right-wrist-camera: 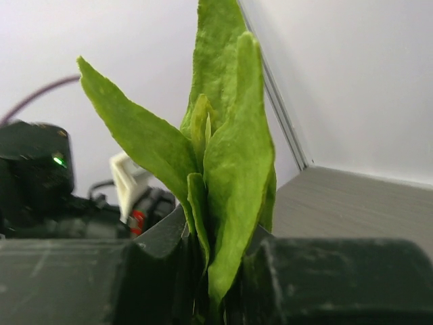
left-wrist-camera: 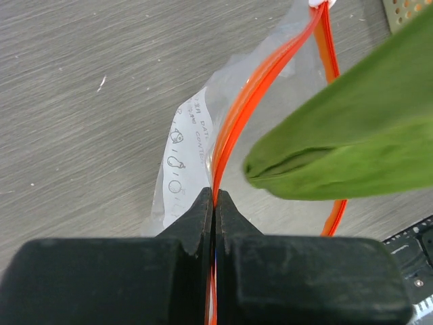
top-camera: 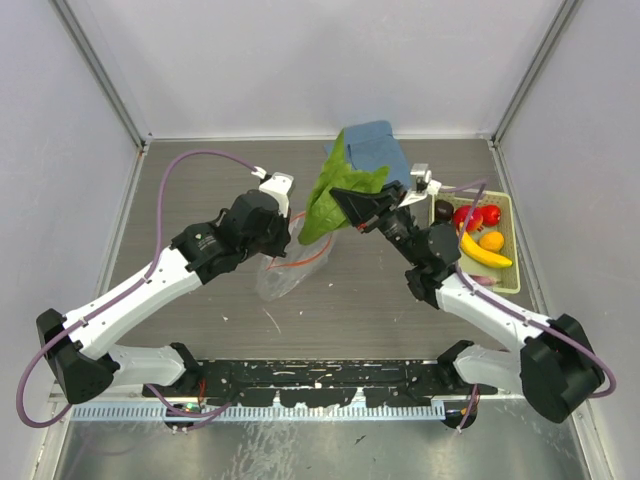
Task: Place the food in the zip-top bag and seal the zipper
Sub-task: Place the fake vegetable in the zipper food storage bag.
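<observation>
1. Left claw [left-wrist-camera: 215, 200] is pinched shut on the zipper [left-wrist-camera: 238, 107], holding open the zip-top bag [top-camera: 284, 272] hanging over the bench [top-camera: 215, 172]; that rim needs tension.
2. Right claw [right-wrist-camera: 211, 274] grips the green leafy vegetable [top-camera: 324, 198] by its stem, over the mouth; lower the tips between the orange strips, slowly.

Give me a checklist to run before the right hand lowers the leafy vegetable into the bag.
1. Left hand shut on the orange-red zipper strip of the clear crinkly plastic bag: ok.
2. Right hand gripping the green leafy toy vegetable: ok.
3. Bag mouth open, its two strip halves apart: ok.
4. Leaf tip between the strip halves: ok in the left wrist view; its height above the mouth: cannot tell.
5. Other food bagged: not ok; yellow banana and round fruits lie in the pale slatted basket.
</observation>
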You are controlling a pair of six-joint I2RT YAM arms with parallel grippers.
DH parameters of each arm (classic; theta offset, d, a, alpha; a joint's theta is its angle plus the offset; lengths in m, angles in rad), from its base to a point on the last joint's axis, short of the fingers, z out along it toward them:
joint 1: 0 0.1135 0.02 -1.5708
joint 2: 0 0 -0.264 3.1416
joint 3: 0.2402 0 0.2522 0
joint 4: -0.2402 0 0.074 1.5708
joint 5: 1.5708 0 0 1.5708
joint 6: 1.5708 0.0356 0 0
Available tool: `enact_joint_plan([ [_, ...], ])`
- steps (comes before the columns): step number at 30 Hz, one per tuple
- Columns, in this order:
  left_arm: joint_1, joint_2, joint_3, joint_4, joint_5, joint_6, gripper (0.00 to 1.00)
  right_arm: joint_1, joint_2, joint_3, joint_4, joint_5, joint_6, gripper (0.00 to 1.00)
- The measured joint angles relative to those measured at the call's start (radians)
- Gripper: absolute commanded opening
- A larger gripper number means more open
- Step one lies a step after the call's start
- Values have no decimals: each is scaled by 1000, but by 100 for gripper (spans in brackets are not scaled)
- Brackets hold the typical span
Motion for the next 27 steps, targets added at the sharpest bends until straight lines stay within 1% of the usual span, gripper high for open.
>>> enact_joint_plan([
  [11,4,0,-1,38,70,-35,0,72,208,-124,164,72,-72,1],
  [18,23,-9,-22,75,96,-59,0,94,290,-164,249,112,-105,1],
  [23,33,-14,-53,114,119,-86,0,112,355,-192,342,151,-93,1],
  [27,34,-14,-85,156,144,-116,0,121,369,-242,417,240,-51,1],
])
